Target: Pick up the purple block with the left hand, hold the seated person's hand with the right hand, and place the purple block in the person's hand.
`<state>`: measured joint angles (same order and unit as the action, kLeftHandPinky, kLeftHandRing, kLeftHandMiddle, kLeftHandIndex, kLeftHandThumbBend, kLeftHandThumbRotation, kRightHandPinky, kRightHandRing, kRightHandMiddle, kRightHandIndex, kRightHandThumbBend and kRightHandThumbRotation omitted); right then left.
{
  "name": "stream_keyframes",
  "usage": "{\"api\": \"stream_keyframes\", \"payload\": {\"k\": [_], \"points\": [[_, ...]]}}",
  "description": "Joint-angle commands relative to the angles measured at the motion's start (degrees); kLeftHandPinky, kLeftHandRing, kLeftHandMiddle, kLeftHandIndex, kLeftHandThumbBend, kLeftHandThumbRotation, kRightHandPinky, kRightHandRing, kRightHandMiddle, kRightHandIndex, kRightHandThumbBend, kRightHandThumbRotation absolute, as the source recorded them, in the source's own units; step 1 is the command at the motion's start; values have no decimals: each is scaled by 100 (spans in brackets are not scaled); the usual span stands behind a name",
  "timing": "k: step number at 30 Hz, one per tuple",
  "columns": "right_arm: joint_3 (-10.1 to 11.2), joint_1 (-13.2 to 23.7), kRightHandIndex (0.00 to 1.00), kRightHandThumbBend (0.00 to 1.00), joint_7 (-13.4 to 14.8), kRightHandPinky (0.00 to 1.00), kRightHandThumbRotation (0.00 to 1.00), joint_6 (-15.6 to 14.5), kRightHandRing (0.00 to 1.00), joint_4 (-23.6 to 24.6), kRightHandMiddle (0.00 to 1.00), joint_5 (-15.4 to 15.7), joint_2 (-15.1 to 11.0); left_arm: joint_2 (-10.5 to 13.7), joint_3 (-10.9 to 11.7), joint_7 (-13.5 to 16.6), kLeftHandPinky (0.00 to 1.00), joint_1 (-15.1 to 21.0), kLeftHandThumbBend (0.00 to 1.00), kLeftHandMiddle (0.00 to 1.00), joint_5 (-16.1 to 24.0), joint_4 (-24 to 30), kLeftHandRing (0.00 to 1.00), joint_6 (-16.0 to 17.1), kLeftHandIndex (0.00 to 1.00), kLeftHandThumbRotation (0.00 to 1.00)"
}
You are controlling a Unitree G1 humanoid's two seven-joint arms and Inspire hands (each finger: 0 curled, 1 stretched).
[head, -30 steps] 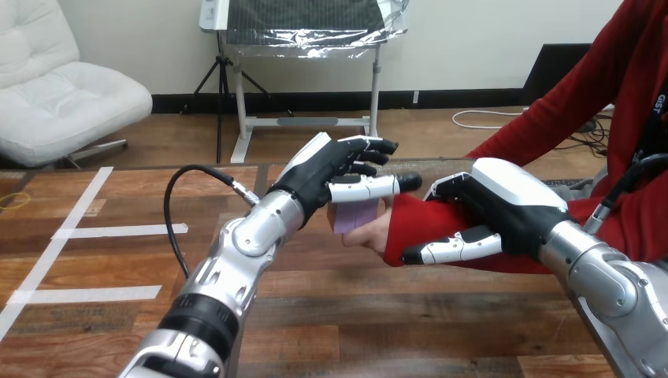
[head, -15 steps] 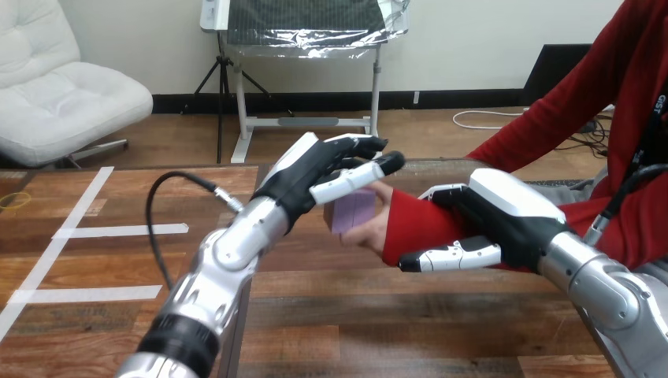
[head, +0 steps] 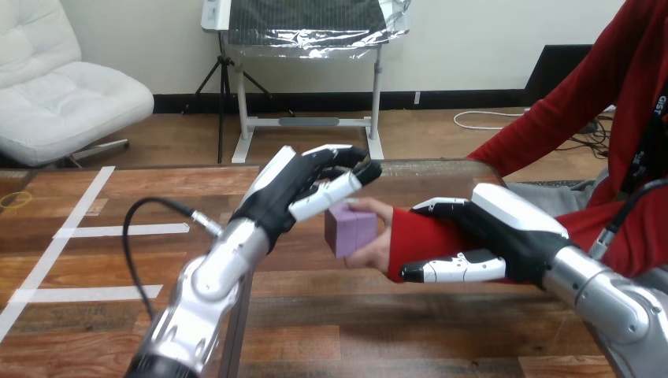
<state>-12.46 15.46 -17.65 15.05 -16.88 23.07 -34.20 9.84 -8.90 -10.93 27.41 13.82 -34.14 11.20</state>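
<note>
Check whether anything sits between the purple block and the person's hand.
Nothing visible does. The block lies in the person's hand. The left robot hand is open just above it; the right robot hand is open at the person's wrist.

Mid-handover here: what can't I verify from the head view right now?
1. Whether the left hand touches the purple block: its thumb overlaps the block's top edge in the head view, so I cannot tell contact from a gap.
2. The palm of the person's hand: the block covers it.
3. The right hand at the wrist: the red sleeve hides its farther fingers.
</note>
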Motion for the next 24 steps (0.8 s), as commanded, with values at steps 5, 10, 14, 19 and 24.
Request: {"api": "stream_keyframes", "payload": {"k": [5, 10, 14, 19, 24], "points": [[342, -98, 87, 100, 93, 71, 89, -39, 85, 525, 86, -92, -100, 160, 171, 130, 73, -396, 75, 83, -84, 1047, 82, 111, 78, 85], [448, -286, 88, 100, 246, 71, 95, -156, 85, 804, 87, 64, -98, 200, 251, 123, 71, -742, 74, 82, -157, 1450, 81, 216, 77, 84], [544, -445, 89, 100, 385, 71, 98, -279, 86, 1029, 88, 166, -65, 248, 285, 102, 70, -1003, 71, 81, -172, 1804, 81, 222, 76, 81], [718, -673, 89, 100, 681, 70, 100, -297, 85, 1300, 88, 181, 47, 355, 338, 99, 68, -1431, 65, 80, -160, 2403, 79, 337, 76, 77], [851, -856, 89, 100, 890, 69, 100, -320, 84, 1536, 88, 149, 133, 398, 430, 124, 65, -1869, 59, 79, -161, 3064, 77, 380, 75, 72]]}}
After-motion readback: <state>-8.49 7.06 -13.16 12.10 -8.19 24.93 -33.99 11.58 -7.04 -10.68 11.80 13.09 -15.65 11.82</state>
